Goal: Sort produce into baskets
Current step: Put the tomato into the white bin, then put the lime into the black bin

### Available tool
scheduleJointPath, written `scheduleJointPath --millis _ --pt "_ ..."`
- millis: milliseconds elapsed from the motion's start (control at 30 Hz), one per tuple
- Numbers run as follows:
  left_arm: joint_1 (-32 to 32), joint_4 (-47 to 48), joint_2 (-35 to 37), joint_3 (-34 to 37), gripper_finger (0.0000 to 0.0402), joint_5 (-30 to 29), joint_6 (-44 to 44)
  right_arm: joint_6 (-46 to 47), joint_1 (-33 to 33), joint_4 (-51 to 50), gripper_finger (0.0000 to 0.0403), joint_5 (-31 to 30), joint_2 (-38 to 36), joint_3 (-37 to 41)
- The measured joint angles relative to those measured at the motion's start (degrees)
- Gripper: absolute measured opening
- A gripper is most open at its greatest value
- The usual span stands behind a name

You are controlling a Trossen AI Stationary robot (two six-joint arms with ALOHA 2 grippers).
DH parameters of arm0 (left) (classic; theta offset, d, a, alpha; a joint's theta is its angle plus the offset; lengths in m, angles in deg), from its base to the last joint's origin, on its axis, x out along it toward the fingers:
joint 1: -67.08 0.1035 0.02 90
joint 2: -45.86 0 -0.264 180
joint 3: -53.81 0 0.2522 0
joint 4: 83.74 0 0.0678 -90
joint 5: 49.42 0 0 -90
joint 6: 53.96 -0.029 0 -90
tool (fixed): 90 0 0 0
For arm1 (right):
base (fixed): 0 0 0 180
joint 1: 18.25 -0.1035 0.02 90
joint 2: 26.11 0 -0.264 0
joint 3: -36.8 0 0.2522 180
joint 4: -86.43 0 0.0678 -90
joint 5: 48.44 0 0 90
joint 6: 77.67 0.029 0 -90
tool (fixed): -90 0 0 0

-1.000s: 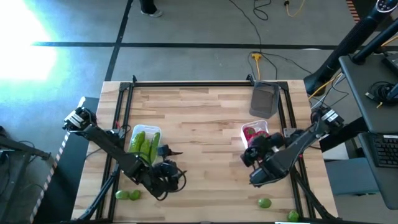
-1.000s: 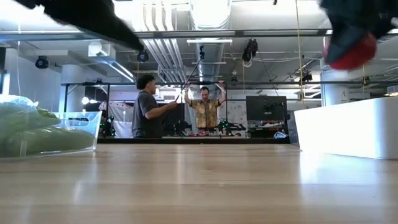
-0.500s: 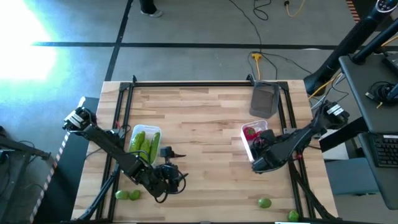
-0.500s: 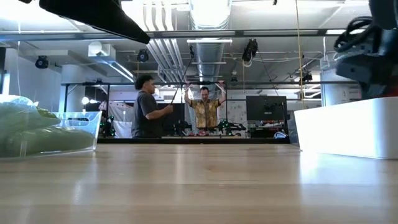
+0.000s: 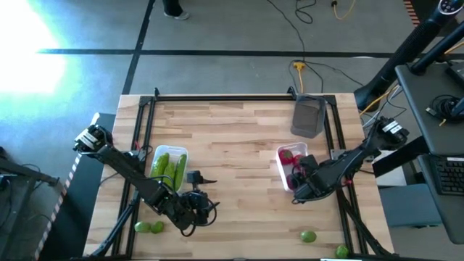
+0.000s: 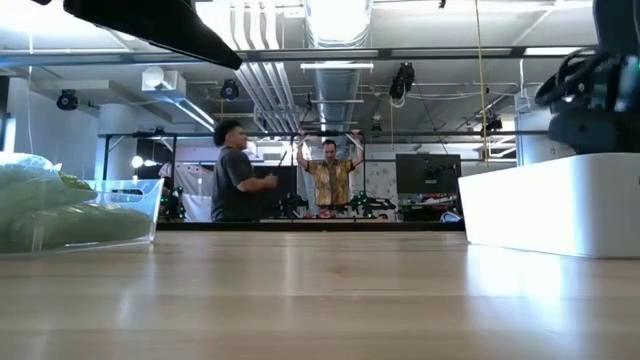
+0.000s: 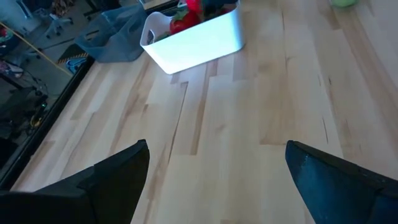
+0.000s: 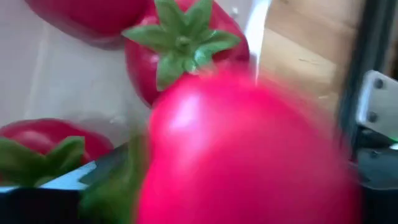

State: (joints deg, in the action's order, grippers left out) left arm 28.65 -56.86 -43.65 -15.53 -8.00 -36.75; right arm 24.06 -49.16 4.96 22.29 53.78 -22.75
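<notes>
Inside the white rectangular basket [image 5: 283, 165] near the table's right edge, round red tomatoes with green tops [image 5: 291, 156] lie together; one fills the right wrist view [image 8: 249, 149], blurred, right in front of that camera. Whether the right gripper [image 5: 299, 171], dipped into this basket, has hold of it I cannot tell. A dark grey translucent basket [image 5: 308, 116] sits beyond, at the far edge. Left of centre, a clear basket [image 5: 156, 154] holds long green cucumbers [image 5: 170, 169]. Just beside it the left gripper [image 5: 194, 204] hovers, jaws spread wide and empty. Small green limes [image 5: 148, 227] lie near the front edge, another [image 5: 308, 236] at front right.
</notes>
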Motion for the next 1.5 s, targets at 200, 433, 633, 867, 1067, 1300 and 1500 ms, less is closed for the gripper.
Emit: scheduleJointPath --millis 200,433,633,867,1067,1300,1500 --pt "-0.1 0.5 0.0 0.0 0.0356 0.0 -1.2 -3.9 0.2 -2.2 0.0371 -0.1 -2.6 -3.6" --pt "-0.2 1.0 0.0 0.0 0.0356 0.0 -1.3 -7.9 0.2 -2.7 0.0372 2.2 -4.0 -10.1" --pt "-0.3 1.0 0.0 0.0 0.0356 0.0 -1.1 -13.2 -0.2 -5.3 0.0362 4.2 -3.7 -17.1" --pt "-0.3 1.1 0.0 0.0 0.0356 0.0 -1.1 -13.2 -0.5 -7.2 0.0267 3.2 -2.9 -15.9" --pt "-0.3 1.1 0.0 0.0 0.0356 0.0 -1.1 -8.9 -0.4 -3.2 0.0162 4.3 -2.9 -6.4" --pt "-0.3 1.0 0.1 0.0 0.0356 -0.3 -1.2 -10.0 -0.4 3.1 0.0091 6.3 -3.2 -1.4" --pt "-2.6 5.5 0.7 -3.9 0.0356 -0.3 -1.0 -11.8 -0.4 -6.4 0.0097 4.5 -4.5 -7.3"
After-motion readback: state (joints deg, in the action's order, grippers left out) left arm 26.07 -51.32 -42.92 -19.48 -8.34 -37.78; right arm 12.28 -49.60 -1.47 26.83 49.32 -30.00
